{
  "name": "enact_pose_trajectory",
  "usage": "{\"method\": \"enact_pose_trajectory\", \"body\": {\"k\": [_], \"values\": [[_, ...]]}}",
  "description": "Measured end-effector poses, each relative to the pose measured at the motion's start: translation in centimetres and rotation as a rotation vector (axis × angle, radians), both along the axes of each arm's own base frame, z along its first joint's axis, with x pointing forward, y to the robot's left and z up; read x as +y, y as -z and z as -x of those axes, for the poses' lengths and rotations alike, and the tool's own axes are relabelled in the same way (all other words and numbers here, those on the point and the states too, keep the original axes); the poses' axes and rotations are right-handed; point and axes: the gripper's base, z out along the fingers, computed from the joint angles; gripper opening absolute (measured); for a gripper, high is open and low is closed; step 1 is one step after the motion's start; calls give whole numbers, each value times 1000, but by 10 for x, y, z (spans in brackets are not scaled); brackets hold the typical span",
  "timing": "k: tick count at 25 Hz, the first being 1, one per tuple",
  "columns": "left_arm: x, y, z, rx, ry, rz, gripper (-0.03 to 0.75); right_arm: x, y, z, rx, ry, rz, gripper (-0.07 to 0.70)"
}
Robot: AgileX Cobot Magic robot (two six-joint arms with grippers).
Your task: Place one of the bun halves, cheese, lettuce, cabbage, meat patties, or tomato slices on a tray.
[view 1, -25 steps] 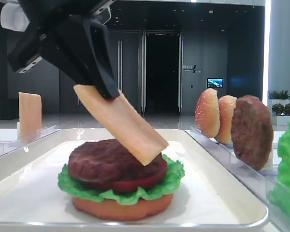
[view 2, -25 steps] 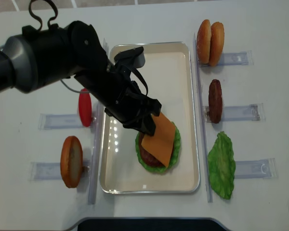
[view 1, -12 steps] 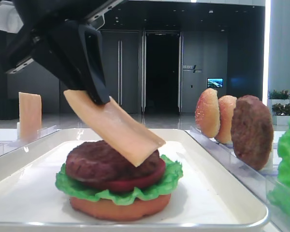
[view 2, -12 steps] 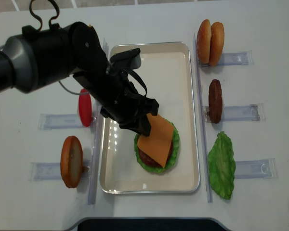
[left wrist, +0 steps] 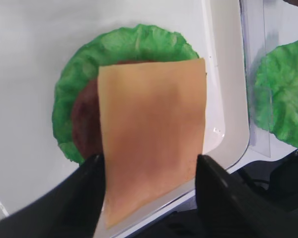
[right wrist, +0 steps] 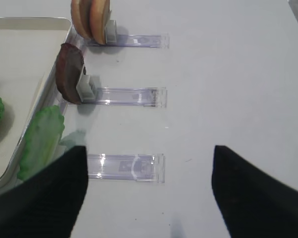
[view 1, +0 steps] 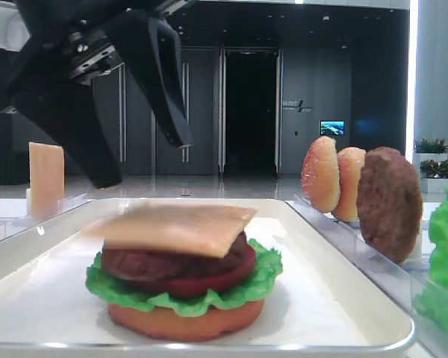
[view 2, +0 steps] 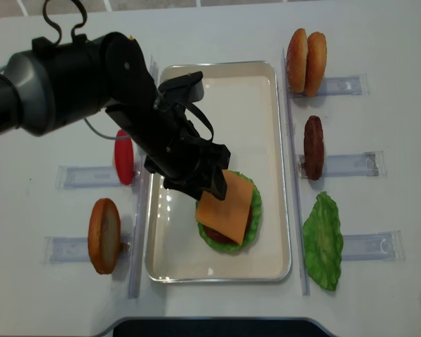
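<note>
Low exterior view: the left gripper [view 1: 138, 160] has let go since half a second ago; its jaws now stand wide, and the cheese [view 1: 172, 227], then tilted in its grip, lies nearly flat on the meat patty [view 1: 175, 262] below the fingertips. Under that sit a tomato slice [view 1: 213, 282], lettuce [view 1: 179, 292] and a bun half [view 1: 181, 322], all on the tray [view 1: 343, 313]. To the gripper's right, outside the tray rim, two bun halves [view 1: 321, 174] and a spare patty [view 1: 389, 203] stand on edge; to its left a second cheese slice [view 1: 46, 177] stands upright.

Right wrist view: the right gripper [right wrist: 149, 193] hangs open above bare worktop [right wrist: 228, 74], with a clear rack [right wrist: 126, 166] between its fingers and a spare lettuce leaf [right wrist: 39, 141] to its left by the tray's edge.

Left wrist view: the cheese [left wrist: 149, 139] lies between the spread fingers [left wrist: 79, 198], touching neither, one corner reaching towards the tray's rim [left wrist: 233, 99].

Overhead view: the left gripper [view 2: 203, 184] sits just at the cheese's [view 2: 228, 207] upper-left edge. There is open tray floor above the stack and a narrower strip below it; another tomato slice [view 2: 123, 156] and bun half [view 2: 104, 235] stand left of the tray.
</note>
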Motion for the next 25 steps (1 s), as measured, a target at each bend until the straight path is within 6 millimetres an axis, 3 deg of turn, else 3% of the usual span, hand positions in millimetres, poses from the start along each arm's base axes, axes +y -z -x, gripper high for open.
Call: {"method": "enact_pose_trajectory", "body": {"k": [3,16,25], "values": [[0,0,1,5,3,-3,515,0,0,0,0,0,0,524],[-2,-7,-2,2,19,-3,659,0,0,0,0,0,0,524],[-2,-29,-6,26,68,-66,680,0,0,0,0,0,0,524]]}}
